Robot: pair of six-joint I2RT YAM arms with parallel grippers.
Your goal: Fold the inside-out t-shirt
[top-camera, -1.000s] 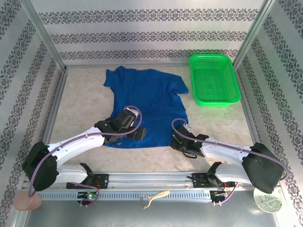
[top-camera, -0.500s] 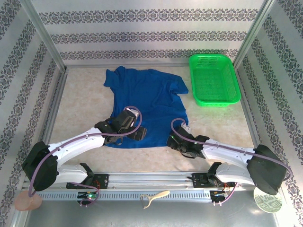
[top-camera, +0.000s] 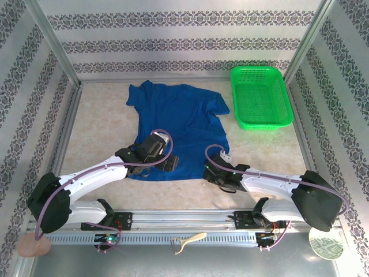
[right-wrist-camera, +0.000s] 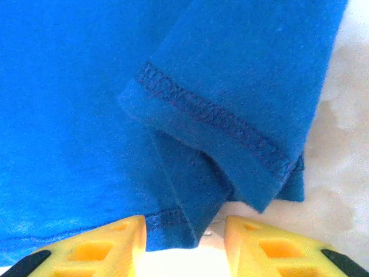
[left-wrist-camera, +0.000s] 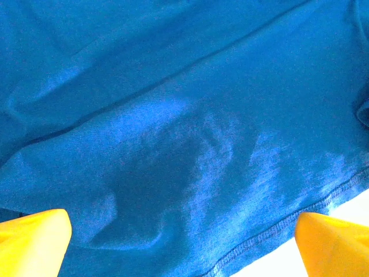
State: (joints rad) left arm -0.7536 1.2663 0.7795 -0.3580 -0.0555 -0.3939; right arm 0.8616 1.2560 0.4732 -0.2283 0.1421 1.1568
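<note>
Straddling the hem of the inside-out t-shirt (top-camera: 179,121) by the near edge of the desk (top-camera: 98,138), ready to pinch, the right gripper (right-wrist-camera: 184,242) is half-open; the left gripper (left-wrist-camera: 184,245) gapes wide, empty.

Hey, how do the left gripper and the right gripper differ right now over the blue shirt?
The left gripper stands wide open; the right gripper has a much narrower gap. The left is over cloth just inside the hem; the right is at the folded hem corner of the t-shirt, beside bare table. Both have yellow fingers at its near edge.
</note>
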